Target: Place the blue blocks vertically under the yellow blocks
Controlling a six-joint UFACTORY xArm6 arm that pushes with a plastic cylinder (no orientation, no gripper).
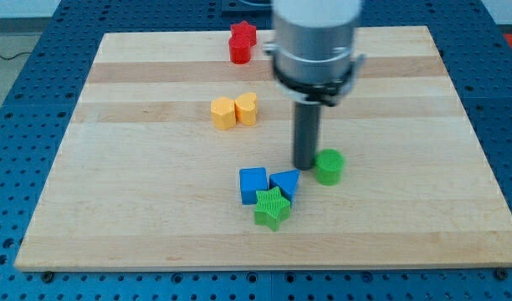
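Two yellow blocks sit side by side above the board's middle: a yellow hexagon block (223, 113) and a yellow heart block (247, 109). A blue cube (253, 184) and a blue triangle block (284, 183) lie next to each other below them, slightly to the view's right. My tip (304, 165) is just above and right of the blue triangle block, close beside a green cylinder (329, 166) on its right.
A green star block (271, 208) touches the blue blocks from below. Two red blocks (240, 42) stand near the board's top edge. The wooden board (139, 209) lies on a blue perforated table.
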